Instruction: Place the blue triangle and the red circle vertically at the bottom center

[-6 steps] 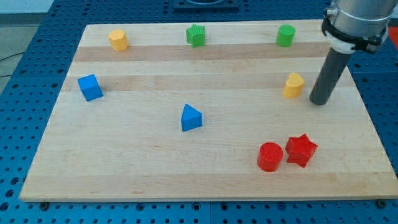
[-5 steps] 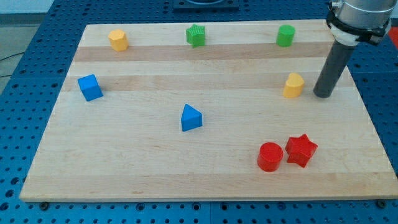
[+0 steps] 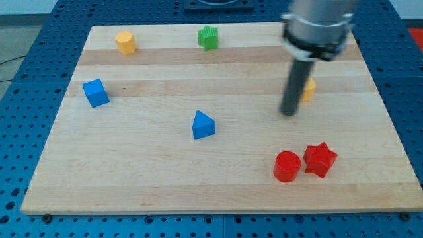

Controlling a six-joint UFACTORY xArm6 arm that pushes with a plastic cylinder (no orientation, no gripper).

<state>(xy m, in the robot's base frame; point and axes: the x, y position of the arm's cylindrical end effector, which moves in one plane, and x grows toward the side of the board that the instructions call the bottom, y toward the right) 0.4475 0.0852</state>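
Right now, the pale wooden board lies flat on a blue perforated table, and everything else can be placed from the blue triangle block sitting near the board's middle. The arm's dark rod carries no jaws at all, so nothing is gripped; my tip rests on the wood to the view's right of the blue triangle, well apart from it, blurred in the frame. Just beside the rod, on its right, a yellow block peeks out, partly hidden. The red circle block lies toward the view's bottom right of the triangle, touching or nearly touching a red star block. A blue cube block sits to the triangle's upper left. Farther toward the top are a yellow block and a green block.
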